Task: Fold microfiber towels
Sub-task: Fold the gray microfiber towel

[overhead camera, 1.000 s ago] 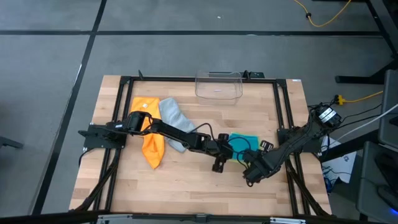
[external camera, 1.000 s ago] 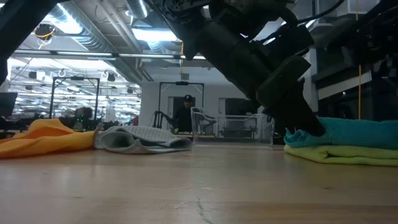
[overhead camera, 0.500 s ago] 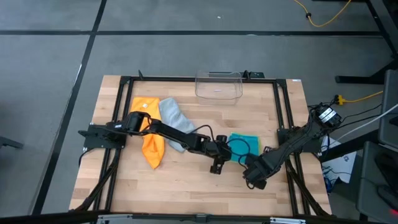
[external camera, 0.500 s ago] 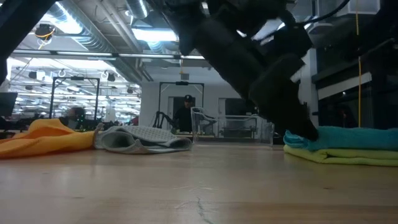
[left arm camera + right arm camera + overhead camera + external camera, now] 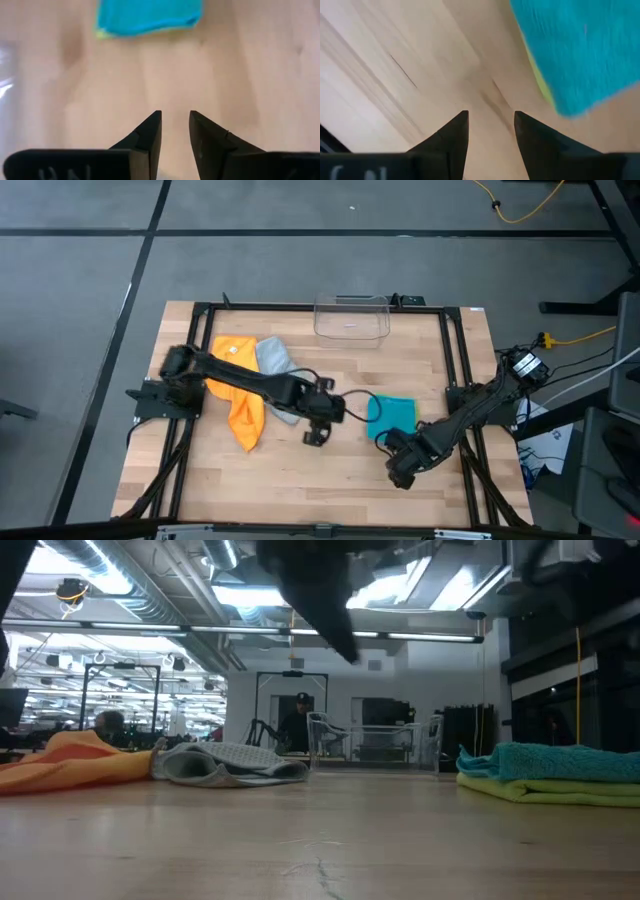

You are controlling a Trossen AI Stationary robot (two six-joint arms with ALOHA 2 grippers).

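Since both grippers, left point(image 5: 314, 436) and right point(image 5: 397, 476), left the teal towel point(image 5: 392, 412) with empty parted fingers, orange towel point(image 5: 242, 395) comes next

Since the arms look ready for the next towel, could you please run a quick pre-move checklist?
1. Left tool empty, fingers apart: ok.
2. Right tool empty, fingers apart: ok.
3. Teal towel folded, stacked on lime green towel: ok.
4. Both tools clear of that stack: ok.
5. Grey towel lies folded: not ok, crumpled.
6. Orange towel lies folded: not ok, crumpled beside the grey one.
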